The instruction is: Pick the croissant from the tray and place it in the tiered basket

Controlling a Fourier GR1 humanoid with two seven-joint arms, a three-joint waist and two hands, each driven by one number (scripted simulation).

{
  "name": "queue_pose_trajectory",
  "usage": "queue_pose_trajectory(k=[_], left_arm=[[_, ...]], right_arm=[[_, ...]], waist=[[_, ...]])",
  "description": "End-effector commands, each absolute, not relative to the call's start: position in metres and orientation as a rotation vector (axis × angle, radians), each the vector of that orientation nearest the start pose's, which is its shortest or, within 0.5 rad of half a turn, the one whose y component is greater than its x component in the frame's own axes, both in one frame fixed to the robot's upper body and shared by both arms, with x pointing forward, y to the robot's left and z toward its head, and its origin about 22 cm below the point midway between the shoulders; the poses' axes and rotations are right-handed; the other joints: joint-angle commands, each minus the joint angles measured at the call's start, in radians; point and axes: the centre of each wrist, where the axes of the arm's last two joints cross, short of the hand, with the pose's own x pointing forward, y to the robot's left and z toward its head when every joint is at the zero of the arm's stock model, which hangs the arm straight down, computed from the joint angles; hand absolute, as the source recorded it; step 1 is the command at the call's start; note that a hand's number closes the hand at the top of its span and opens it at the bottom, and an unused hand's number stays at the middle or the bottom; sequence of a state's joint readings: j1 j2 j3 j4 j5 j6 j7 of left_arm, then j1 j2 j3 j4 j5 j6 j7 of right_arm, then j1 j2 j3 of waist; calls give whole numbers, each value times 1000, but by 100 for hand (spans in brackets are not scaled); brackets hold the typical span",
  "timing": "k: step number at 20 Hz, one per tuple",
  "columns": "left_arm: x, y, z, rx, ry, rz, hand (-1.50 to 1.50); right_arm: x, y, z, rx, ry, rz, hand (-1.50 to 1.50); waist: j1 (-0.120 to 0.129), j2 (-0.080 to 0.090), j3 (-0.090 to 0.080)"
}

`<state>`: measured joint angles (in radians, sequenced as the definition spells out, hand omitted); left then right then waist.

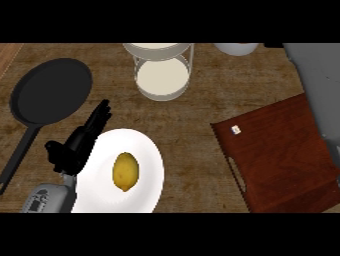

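No croissant can be made out on the tray (276,150). A lemon (126,171) lies on the plate (136,145). Left hand (77,142) beside the plate, fingers straight, empty. Basket (160,70) behind, pan (49,92) left.

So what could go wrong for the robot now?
The left hand sits open beside the white plate, so it might nudge the plate and roll the lemon. The frying pan lies close on its other side and could get bumped. No croissant shows on the brown tray, so there may be nothing to pick.
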<state>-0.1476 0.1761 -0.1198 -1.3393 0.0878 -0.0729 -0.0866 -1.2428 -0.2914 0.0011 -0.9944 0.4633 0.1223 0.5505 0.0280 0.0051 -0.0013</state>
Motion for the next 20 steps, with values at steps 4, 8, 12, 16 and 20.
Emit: queue_pose_trajectory(k=[4,8,12,16,20], left_arm=[[275,230,-17,-105,-1545,-280,0],[283,235,-6,-121,-1573,-275,0],[280,215,-22,-124,-1546,-294,0],[269,213,-14,-120,-1559,-298,0],[279,205,-4,-141,-1565,-303,0]], right_arm=[[452,-97,307,-642,-1540,662,150],[456,-75,308,-618,-1532,701,150],[454,-43,292,-588,-1535,723,150],[458,-34,269,-587,-1518,730,150],[462,-39,270,-507,-1517,692,150]], waist=[[26,12,0],[34,16,-1],[31,19,-1],[55,21,-1],[54,24,0]])
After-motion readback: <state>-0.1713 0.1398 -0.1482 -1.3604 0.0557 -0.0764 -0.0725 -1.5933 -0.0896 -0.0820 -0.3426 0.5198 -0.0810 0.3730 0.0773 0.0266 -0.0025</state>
